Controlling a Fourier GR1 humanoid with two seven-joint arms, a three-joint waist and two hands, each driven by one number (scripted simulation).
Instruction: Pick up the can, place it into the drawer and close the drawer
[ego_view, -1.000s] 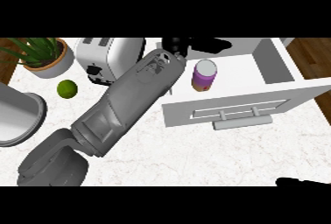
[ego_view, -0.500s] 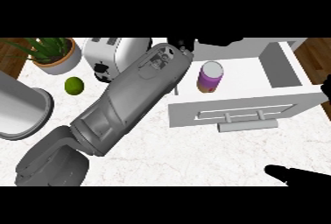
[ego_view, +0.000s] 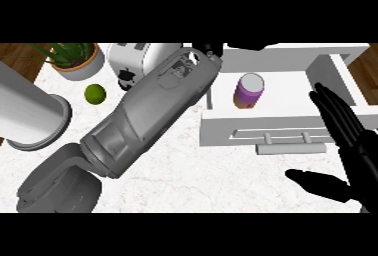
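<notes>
The purple can (ego_view: 249, 91) with a pale lid stands upright inside the open white drawer (ego_view: 275, 131), near its left side, behind the front panel and its handle (ego_view: 284, 137). My left forearm runs diagonally from the lower left to the top middle. Its black hand (ego_view: 209, 49) shows only in part at the picture's top, left of and above the can, apart from it. At the right my right hand (ego_view: 345, 134) is open, its straight fingers pointing up over the drawer's right end and its thumb (ego_view: 318, 182) sticking out to the left.
A white toaster (ego_view: 135, 59) stands at the back, half hidden by my left forearm. A potted plant (ego_view: 75, 61) and a green lime (ego_view: 94, 93) lie to its left. A tall grey cylinder (ego_view: 27, 114) stands at the left edge of the marble counter (ego_view: 221, 175).
My right hand has risen from the lower right corner to beside the drawer's front. The can stays upright in the drawer, and the left arm has barely moved.
</notes>
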